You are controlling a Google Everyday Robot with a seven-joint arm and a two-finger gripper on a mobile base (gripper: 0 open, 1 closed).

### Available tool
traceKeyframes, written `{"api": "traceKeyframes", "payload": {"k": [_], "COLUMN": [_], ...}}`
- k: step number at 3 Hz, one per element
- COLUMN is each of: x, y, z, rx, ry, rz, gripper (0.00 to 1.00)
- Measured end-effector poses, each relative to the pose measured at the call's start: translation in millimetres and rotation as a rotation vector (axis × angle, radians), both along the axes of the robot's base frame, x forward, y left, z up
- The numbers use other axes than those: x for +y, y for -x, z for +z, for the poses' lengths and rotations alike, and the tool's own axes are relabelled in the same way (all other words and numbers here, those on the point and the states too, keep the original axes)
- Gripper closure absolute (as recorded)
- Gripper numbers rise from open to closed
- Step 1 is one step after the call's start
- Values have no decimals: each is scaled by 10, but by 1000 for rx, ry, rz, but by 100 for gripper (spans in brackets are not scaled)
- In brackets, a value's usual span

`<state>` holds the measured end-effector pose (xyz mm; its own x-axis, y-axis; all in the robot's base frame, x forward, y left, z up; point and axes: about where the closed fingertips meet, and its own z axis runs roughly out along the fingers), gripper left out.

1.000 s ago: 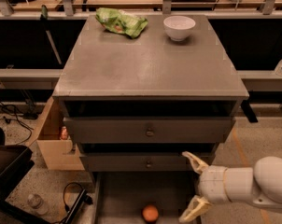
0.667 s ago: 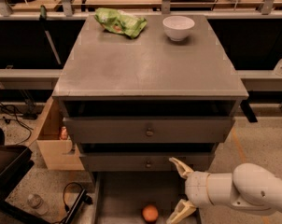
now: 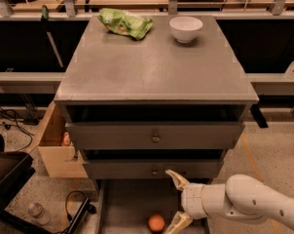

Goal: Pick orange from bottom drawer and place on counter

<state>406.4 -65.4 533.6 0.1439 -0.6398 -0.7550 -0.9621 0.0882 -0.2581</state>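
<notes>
- Nearest, the hand (image 3: pixel 178 201) is hovering over the pulled-out bottom drawer (image 3: pixel 125 206), its two fingers (image 3: pixel 176 179) spreading wide apart, gripping nothing.
- Just left of its lower finger, the orange (image 3: pixel 156 223) is lying on the drawer floor.
- Farther back, the table (image 3: pixel 152 72) is carrying a green bag (image 3: pixel 125 23) and a white bowl (image 3: pixel 186 28) along its far edge.
</notes>
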Motion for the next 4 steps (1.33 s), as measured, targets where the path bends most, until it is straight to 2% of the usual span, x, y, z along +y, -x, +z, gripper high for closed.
{"api": "traceKeyframes", "payload": {"k": [1,2,3,4], "x": [-42,-204,-344,-374], "y": [-92,-203,-326,-406], "z": [-299,-767,-1295,-1646], "rx": [32,50,64,81], "ry": [6,3,-27,-40], "rz": [-33,-30,8,54], "gripper": [0,0,0,0]}}
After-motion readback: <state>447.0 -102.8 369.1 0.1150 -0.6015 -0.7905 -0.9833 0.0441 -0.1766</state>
